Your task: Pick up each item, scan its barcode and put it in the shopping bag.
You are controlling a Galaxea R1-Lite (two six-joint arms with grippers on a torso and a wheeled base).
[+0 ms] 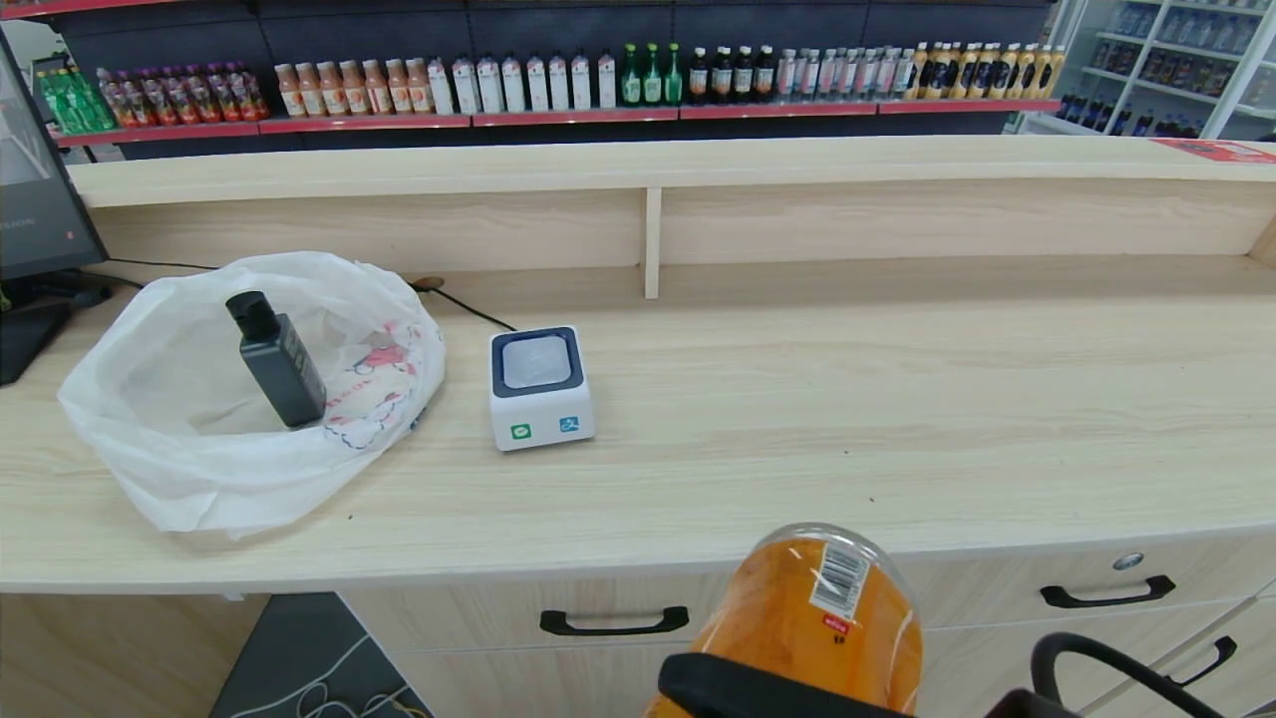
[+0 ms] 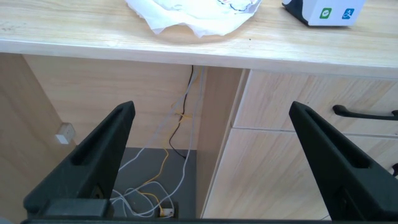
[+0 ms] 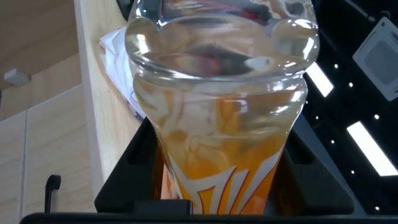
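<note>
Nearest us, the right tool (image 3: 221, 180) gripped an orange drink bottle (image 1: 817, 618), its barcode label (image 1: 839, 580) facing up, just before the bench (image 1: 847, 419) edge. The left tool (image 2: 211, 111) hung open below that edge, facing the cabinet (image 2: 280, 162). On the bench, a white shopping bag (image 1: 179, 439) held a dark bottle (image 1: 277, 359), and a scanner (image 1: 539, 387) stood just beside it. Farther back, drinks lined a shelf (image 1: 598, 115).

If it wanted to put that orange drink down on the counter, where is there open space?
The widest bare stretch of counter lies on the robot's right of the scanner. A narrow strip runs between scanner and shopping bag. The left end is crowded: bag, black bottle, monitor.
</note>
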